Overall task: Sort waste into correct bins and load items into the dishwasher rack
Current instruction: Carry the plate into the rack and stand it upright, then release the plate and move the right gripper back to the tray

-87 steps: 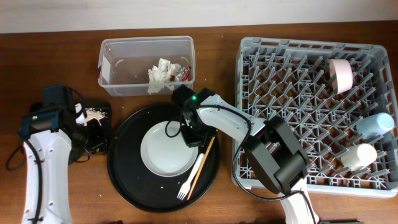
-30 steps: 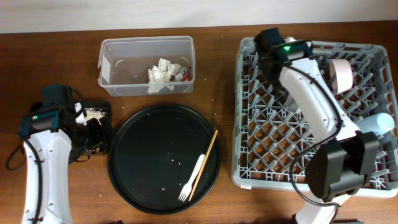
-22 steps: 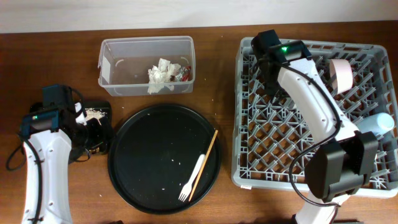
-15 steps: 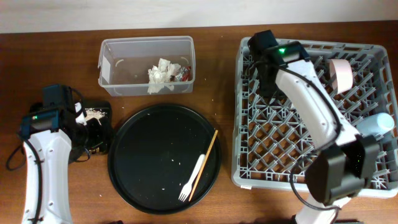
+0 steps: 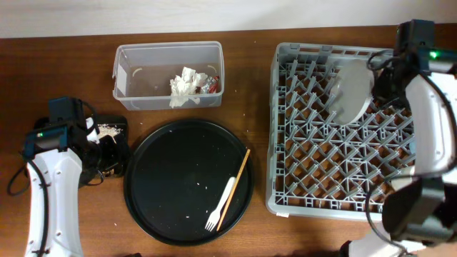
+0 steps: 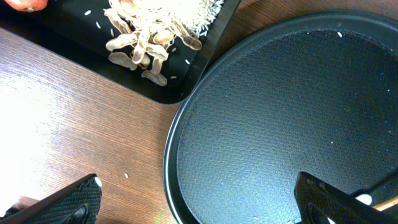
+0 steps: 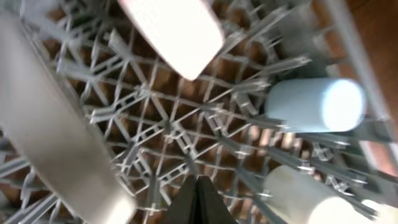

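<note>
The white plate [image 5: 351, 91] stands on edge among the pegs of the grey rack [image 5: 335, 178]. My right gripper [image 5: 383, 80] hovers over the rack's back right, shut and empty, beside the plate. In the right wrist view its gripper [image 7: 198, 200] is above the grid, with the plate [image 7: 56, 143] at left, the pink bowl [image 7: 171, 31], blue cup [image 7: 314, 102] and white cup [image 7: 298, 196] around it. My left gripper [image 5: 107, 153] is open and empty by the shallow black tray [image 5: 114, 135]. The fork [image 5: 221, 207] and chopstick [image 5: 234, 187] lie on the round black tray [image 5: 171, 178].
The clear tub [image 5: 168, 75] at the back holds tissues [image 5: 184, 84] and a red wrapper [image 5: 212, 84]. In the left wrist view the gripper [image 6: 196, 205] spans the round tray's rim [image 6: 171, 155]. The shallow tray [image 6: 180, 81] holds rice and beige scraps [image 6: 149, 37] and a carrot [image 6: 25, 4].
My right arm has swung from the rack's back left to its back right. The plate now shows standing in the rack, free of the gripper. The left arm has not moved.
</note>
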Controlling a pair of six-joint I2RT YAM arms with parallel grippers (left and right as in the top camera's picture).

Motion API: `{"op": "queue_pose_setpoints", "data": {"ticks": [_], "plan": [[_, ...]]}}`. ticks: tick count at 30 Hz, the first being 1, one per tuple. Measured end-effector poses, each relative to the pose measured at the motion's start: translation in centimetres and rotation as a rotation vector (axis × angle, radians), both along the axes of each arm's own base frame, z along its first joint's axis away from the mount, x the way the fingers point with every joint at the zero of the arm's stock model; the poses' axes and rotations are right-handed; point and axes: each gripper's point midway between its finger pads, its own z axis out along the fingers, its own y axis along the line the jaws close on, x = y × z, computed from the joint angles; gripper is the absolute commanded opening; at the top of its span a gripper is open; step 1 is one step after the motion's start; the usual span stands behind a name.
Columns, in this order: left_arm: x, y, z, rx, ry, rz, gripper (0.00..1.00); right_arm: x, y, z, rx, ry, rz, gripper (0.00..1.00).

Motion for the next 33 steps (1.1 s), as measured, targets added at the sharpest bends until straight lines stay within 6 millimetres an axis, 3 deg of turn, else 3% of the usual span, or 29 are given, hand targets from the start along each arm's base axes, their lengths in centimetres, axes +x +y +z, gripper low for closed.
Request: {"op": "queue_pose_setpoints", "data": {"ticks": [3, 5, 7, 10, 12, 15, 18, 20, 22, 25, 29, 30, 33], "plan": [[0.0, 0.0, 0.0, 0.0, 0.0, 0.0, 0.99, 1.9, 2.5, -1.3, 0.107, -0.015, 0.142, 0.04], [0.0, 0.0, 0.0, 0.0, 0.0, 0.0, 0.99, 2.9, 6.0, -1.5, 0.222, -0.035, 0.344, 0.04], [0.0, 0.0, 0.0, 0.0, 0.0, 0.0, 0.99, 3.2, 9.3, -1.3, 0.318, -0.056, 0.523, 0.04], [0.0, 0.0, 0.0, 0.0, 0.0, 0.0, 0.99, 2.6, 11.7, -1.2, 0.388, -0.049, 0.651, 0.04], [0.0, 0.0, 0.0, 0.0, 0.0, 0.0, 0.99, 2.4, 12.3, -1.2, 0.395, -0.044, 0.702, 0.06], [0.0, 0.0, 0.0, 0.0, 0.0, 0.0, 0.99, 2.4, 11.6, -1.3, 0.366, -0.03, 0.665, 0.17], [0.0, 0.0, 0.0, 0.0, -0.001, 0.0, 0.99, 1.8, 10.4, 0.6, 0.289, -0.054, 0.608, 0.32], [0.0, 0.0, 0.0, 0.0, -0.001, 0.0, 0.99, 0.2, 10.4, 3.4, 0.264, -0.098, 0.589, 0.37], [0.1, 0.0, 0.0, 0.0, -0.002, 0.0, 0.99, -4.0, 10.9, 6.2, 0.281, -0.086, 0.552, 0.4], [0.4, -0.2, 0.1, -0.001, -0.013, -0.009, 0.99, -7.5, 12.1, 5.9, 0.369, 0.018, 0.496, 0.43], [0.6, -0.9, 0.1, -0.007, -0.02, -0.034, 0.99, -9.4, 19.5, 5.2, 0.455, 0.101, 0.623, 0.64], [0.6, -0.9, 0.1, -0.007, -0.02, -0.034, 0.99, -9.9, 22.6, 4.9, 0.471, 0.114, 0.683, 0.64], [0.6, -0.9, 0.1, -0.008, -0.019, -0.034, 0.99, -11.6, 29.3, 3.3, 0.507, 0.145, 0.785, 0.64]]}}
